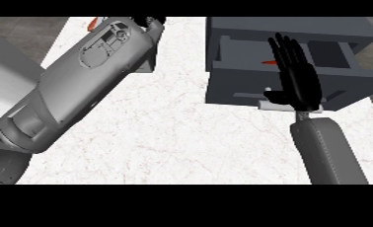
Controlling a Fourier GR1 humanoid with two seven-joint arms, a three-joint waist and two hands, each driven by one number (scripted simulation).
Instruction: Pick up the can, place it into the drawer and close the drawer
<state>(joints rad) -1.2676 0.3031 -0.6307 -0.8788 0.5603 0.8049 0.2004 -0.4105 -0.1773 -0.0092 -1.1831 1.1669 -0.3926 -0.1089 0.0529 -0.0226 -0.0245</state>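
A dark grey drawer unit stands at the back right of the white marble counter. Its drawer is pulled out toward me, with a pale handle on its front. Inside it, a red-orange sliver shows, apparently the can, mostly hidden by my hand. My right hand is open, fingers straight and pointing away, and lies over the drawer's front and interior. My left hand is at the top edge, and only a bit of black shows past the big grey forearm.
A small orange object peeks out at the top left beside the left forearm. A dark grey block's corner shows under that forearm. Grey floor lies beyond the counter's left edge.
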